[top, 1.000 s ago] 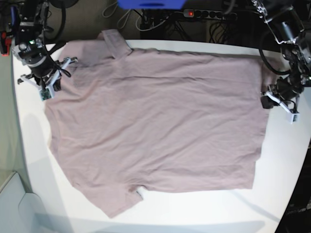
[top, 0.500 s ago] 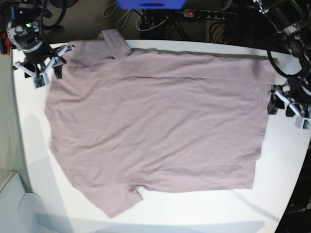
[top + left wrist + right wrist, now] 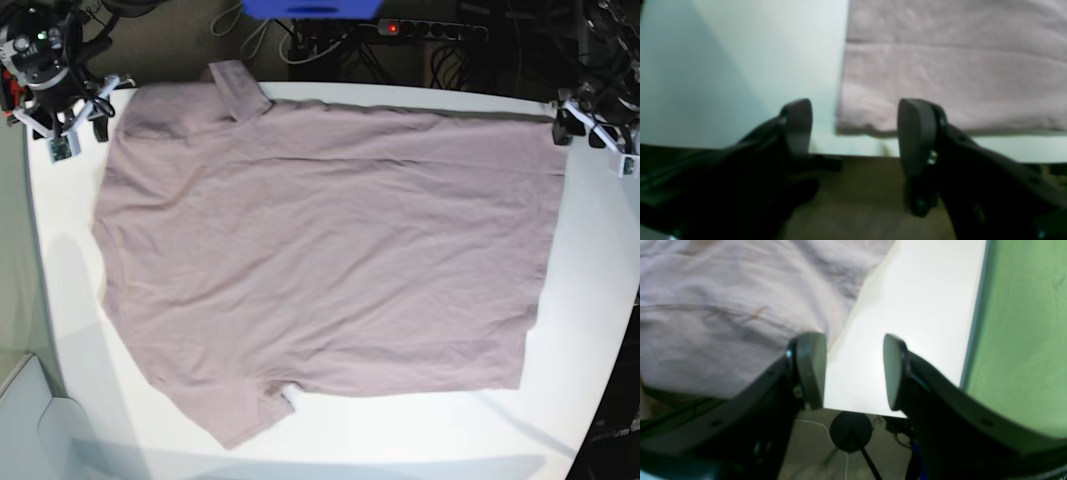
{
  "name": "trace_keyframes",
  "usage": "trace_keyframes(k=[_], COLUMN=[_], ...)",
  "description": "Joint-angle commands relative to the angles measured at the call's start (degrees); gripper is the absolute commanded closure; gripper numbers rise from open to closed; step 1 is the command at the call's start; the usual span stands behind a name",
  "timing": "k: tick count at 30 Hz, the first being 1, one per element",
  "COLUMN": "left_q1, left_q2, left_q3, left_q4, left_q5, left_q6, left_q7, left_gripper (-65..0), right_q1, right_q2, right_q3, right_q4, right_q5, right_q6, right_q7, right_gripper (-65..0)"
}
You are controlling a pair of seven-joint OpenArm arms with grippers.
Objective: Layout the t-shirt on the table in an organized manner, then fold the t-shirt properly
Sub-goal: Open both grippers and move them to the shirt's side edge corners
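Dusty mauve cotton t-shirt [image 3: 330, 260] spread flat mid-frame on white table [image 3: 590, 300]; both grippers [image 3: 590, 125] [image 3: 62, 105] spread, empty, top corners. Layout apparently finished; folding grasp next.

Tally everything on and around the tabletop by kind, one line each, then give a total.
t-shirt: 1
table: 1
grippers: 2, left gripper and right gripper, both open and empty
power strip: 1
Total: 5

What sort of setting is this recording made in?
Most likely a robotics lab or test bench, not a home. A bare white table carries only the t-shirt, a power strip with loose cables lies behind it, and a green backdrop stands beside the table.
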Motion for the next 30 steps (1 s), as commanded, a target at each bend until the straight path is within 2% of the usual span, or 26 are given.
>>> trace_keyframes(k=[1, 9, 15, 27, 29, 30], left_q1=[0.4, -1.7, -2.4, -5.1, -5.1, -5.1], left_q2=[-0.8, -0.1, 0.5, 0.5, 0.5, 0.4], left_q3=[-1.3, -4.3, -4.3, -3.9, -3.9, -3.9], left_q4=[0.1, -9.5, -7.2, -9.5, -10.4, -11.1], left_q5=[-0.4, -0.5, -0.9, -0.4, -0.4, -0.4], left_q6=[0.1, 0.1, 0.1, 0.1, 0.1, 0.1], left_q7=[-1.0, -1.1, -1.1, -1.1, -1.2, -1.2], left_gripper=[-41.8, -41.8, -41.8, -41.5, -39.3, -35.5], right_q1=[-0.7, -1.8, -2.8, -2.9, -2.9, -2.9], right_q2=[0.5, 0.5, 0.5, 0.6, 0.6, 0.6], right_q3=[0.4, 0.4, 0.4, 0.4, 0.4, 0.4], right_q4=[0.8, 0.8, 0.8, 0.8, 0.8, 0.8], right_q5=[0.5, 0.6, 0.7, 0.6, 0.6, 0.6], right_q6=[-0.2, -0.2, -0.2, -0.2, -0.2, -0.2], right_q7=[1.2, 1.2, 1.2, 1.2, 1.2, 1.2], right_gripper=[-28.5, -28.5, -28.5, -28.5, -28.5, -28.5])
